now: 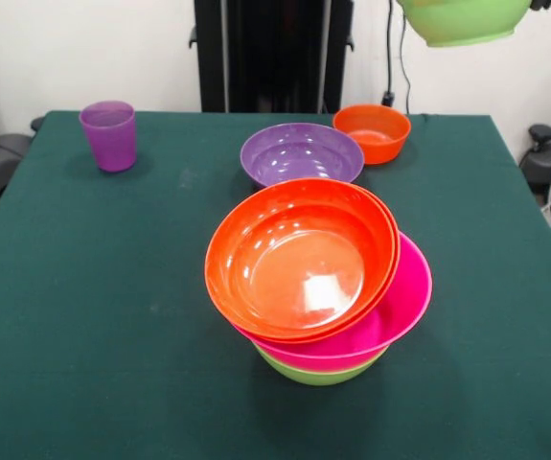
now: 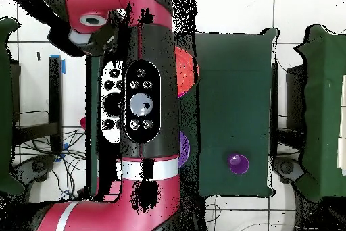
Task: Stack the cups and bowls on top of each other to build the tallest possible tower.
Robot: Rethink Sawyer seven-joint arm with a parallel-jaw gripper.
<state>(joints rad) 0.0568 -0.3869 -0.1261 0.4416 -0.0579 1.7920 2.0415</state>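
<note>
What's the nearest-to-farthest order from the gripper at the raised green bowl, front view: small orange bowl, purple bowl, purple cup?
1. Small orange bowl: back right, below the gripper and lime green bowl.
2. Purple bowl: back centre.
3. Purple cup: back left.

A table covered in dark green felt-like cloth (image 1: 83, 287) fills most of the front view. Behind the table rises a plain white wall (image 1: 83, 48). Against that wall, past the table's far edge, stands a tall black column (image 1: 273, 53), and thin black cables (image 1: 397, 57) hang down the wall beside it. To either side of the table, dark grey and black equipment sits on the floor. From overhead, the floor around the table (image 2: 236, 107) is pale square tiles (image 2: 301, 9), with black cables (image 2: 47, 167) tangled across them.
</note>
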